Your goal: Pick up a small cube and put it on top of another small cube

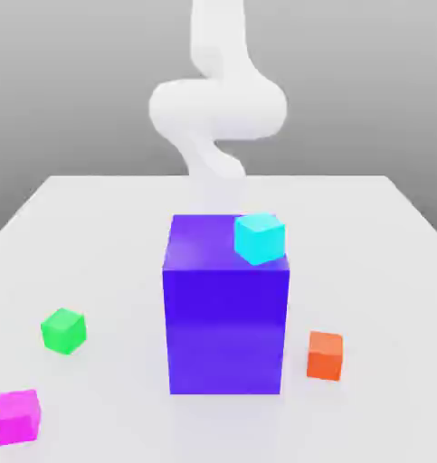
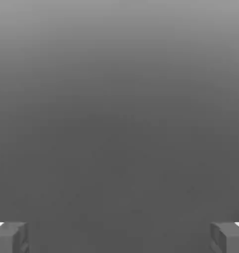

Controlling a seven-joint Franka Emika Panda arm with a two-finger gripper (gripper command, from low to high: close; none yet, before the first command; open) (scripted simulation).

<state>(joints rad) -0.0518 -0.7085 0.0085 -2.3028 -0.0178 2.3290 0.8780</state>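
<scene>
The claw [image 2: 119, 238] stands released, its two grey, blocky fingertips [image 2: 10, 237] set wide apart at the edges of the hand view, with nothing but smooth grey ground between them. In the exterior view the arm [image 1: 217, 108] is a soft white, rounded tube that curls behind the scene, above the far edge of the table [image 1: 95, 235].

The table is a pale, matt white slab. At its middle rises a big blue-purple block [image 1: 226, 307], tall, glossy, sharp-edged. On its top, at the corner towards the exterior view's right, sits a cyan cube [image 1: 259, 238], turned so one corner faces the camera. An orange cube [image 1: 325, 354] rests on the table just beside the block on the exterior view's right. A green cube [image 1: 62, 330] lies well apart on the exterior view's left, slightly turned.

The small cube [image 1: 17, 416], bright magenta and plain, sits on the table near the front corner on the exterior view's left, nearer the camera than the green one and far from the claw. It is equal-sided, so it has no long axis; it rests flat, turned a little so two side faces show.
</scene>
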